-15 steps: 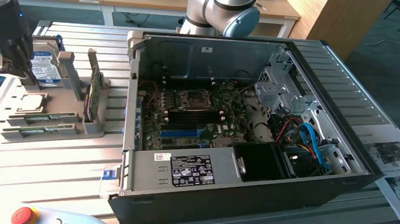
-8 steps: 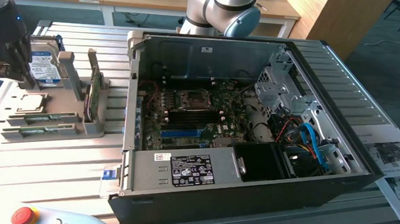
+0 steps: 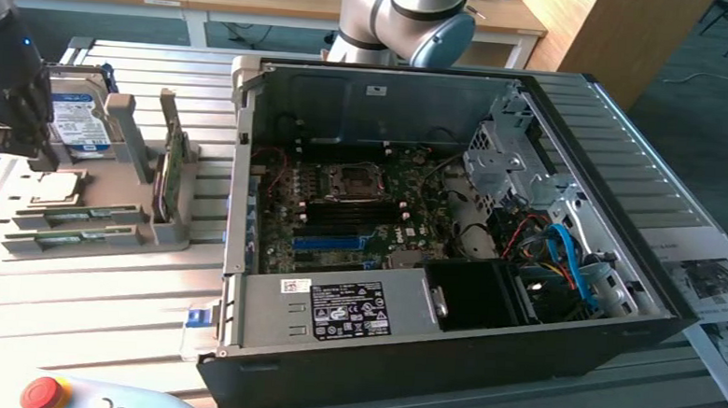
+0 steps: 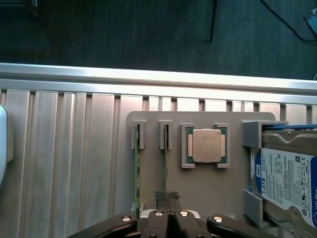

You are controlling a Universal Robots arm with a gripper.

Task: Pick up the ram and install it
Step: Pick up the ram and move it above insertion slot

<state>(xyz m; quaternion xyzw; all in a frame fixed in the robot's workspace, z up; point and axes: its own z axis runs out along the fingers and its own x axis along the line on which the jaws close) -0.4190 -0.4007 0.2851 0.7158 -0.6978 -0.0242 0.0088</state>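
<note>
A long, narrow green circuit-board ram stick [image 4: 166, 168] stands on edge in a slot of a flat grey plastic holder tray [image 4: 213, 193]. From above it reads as a thin green line, its far end seated in a small grey clip. It sits between a matching second green stick [image 4: 137, 173] and a square silver-topped processor chip [image 4: 207, 145].

The black metal pincer [image 4: 167, 195] hovers in line over the ram stick, fully closed, its 2 ribbed pads pressed together with nothing held.

Beside the processor lies a silver hard drive [image 4: 287, 178] with a blue-and-white label reading "1.0TB".

The tray rests on a ribbed aluminium counter [image 3: 98, 293]. To the exterior view's right of it stands an open black computer case [image 3: 456, 358] with a green motherboard [image 3: 400, 220] inside. The case's black sticker is too small to read. A round red button [image 3: 40, 392] sits at the counter's near edge.
</note>
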